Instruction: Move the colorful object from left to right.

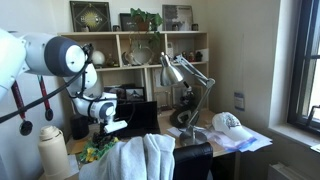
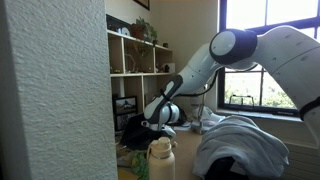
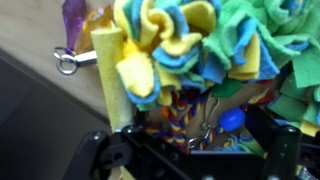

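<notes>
The colorful object (image 3: pixel 190 40) is a bundle of yellow, blue and green fleece strips with beads and cords. It fills the wrist view and lies on a wooden tabletop (image 3: pixel 30 30). In an exterior view it shows as a green-yellow heap (image 1: pixel 97 152) below the gripper (image 1: pixel 108 128). My gripper (image 3: pixel 200 140) is low over it, with its dark jaws spread wide on either side of the fabric. It also shows in an exterior view (image 2: pixel 150 125), where the object is mostly hidden.
A metal clip (image 3: pixel 67 62) lies beside the object. A white cloth (image 1: pixel 145 155) hangs over a chair in front. A cream bottle (image 1: pixel 52 150), a desk lamp (image 1: pixel 185 75), a white cap (image 1: pixel 228 123) and a wall shelf (image 1: pixel 140 50) stand around.
</notes>
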Controlling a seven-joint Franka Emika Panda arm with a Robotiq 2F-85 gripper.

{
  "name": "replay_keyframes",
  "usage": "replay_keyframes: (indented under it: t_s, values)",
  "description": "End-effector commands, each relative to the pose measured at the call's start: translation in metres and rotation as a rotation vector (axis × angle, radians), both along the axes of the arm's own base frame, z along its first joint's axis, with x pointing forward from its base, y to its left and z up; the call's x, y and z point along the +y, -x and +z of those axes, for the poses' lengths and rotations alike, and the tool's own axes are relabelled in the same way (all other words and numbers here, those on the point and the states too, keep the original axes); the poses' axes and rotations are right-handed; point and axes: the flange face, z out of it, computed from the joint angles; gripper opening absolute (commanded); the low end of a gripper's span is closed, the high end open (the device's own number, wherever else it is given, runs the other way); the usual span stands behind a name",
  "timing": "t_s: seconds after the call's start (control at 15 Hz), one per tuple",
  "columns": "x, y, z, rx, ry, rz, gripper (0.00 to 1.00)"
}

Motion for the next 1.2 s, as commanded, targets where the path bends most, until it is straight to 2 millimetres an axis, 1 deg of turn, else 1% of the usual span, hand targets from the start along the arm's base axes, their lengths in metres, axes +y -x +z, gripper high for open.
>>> replay_keyframes:
  t_s: [0.0,0.07,0.2,0.27,0.4,0.53,0.73,0.93,1.07,1.13]
  values:
    - [0.000,-0.005,-0.003,-0.017,-0.003,-0.012,1.00]
    - [0.000,-0.004,-0.003,-0.018,-0.003,-0.015,0.78]
    - [-0.002,-0.004,-0.003,-0.023,-0.004,-0.019,0.68]
    - [-0.003,-0.005,-0.002,-0.026,-0.004,-0.022,0.58]
    - [-0.005,-0.007,0.000,-0.036,-0.007,-0.029,0.42]
    - [-0.007,-0.009,0.002,-0.048,-0.009,-0.037,0.28]
    - [-0.009,-0.010,0.004,-0.052,-0.010,-0.048,0.05]
    - [-0.008,-0.008,0.011,-0.054,-0.020,-0.049,0.00]
    - [-0.004,-0.005,0.024,-0.055,-0.035,-0.040,0.04]
    - [-0.002,-0.003,0.030,-0.059,-0.039,-0.033,0.04]
